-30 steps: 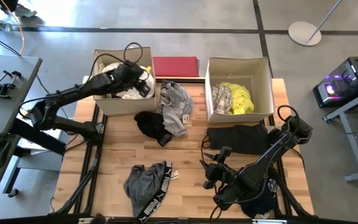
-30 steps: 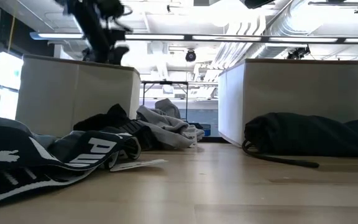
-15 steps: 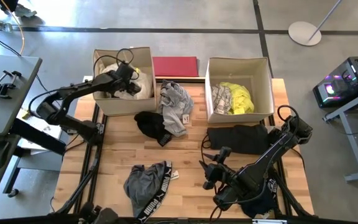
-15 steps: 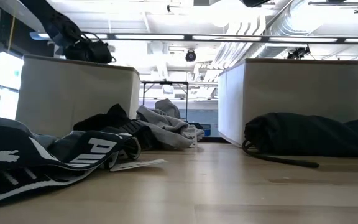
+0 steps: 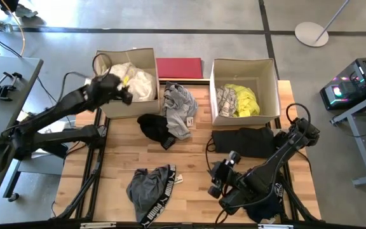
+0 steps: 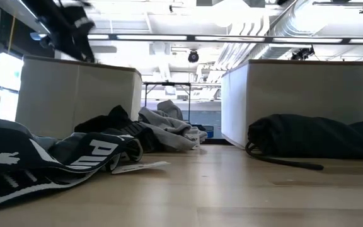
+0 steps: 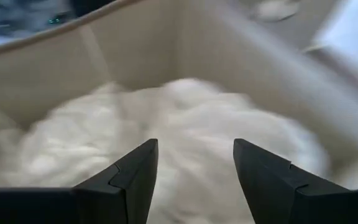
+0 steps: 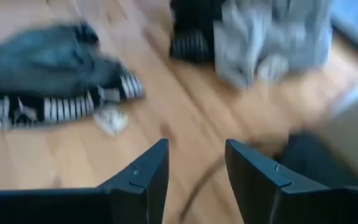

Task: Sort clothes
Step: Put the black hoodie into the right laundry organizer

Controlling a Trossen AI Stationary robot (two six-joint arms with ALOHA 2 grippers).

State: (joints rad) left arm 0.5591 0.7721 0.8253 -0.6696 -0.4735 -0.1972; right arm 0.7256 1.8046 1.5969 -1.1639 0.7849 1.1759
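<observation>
Two open tan cardboard boxes stand at the far edge of the light wooden tabletop (image 5: pixel 189 165), the left box (image 5: pixel 104 102) near the far left corner, the right box (image 5: pixel 269 70) toward the far right. A flat red board (image 5: pixel 179 67) lies between them.

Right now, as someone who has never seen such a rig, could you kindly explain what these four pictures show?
Two dark robot arms sort clothes at a wooden table. One picture looks straight down, one looks level across the tabletop, and two come from cameras on the wrists. The left gripper is open and empty over the left box, which holds cream-white clothes. The right gripper, also open and empty, hovers near the table's front. The right box holds a neon yellow garment. A grey PUMA garment, a black garment and others lie loose.
</observation>
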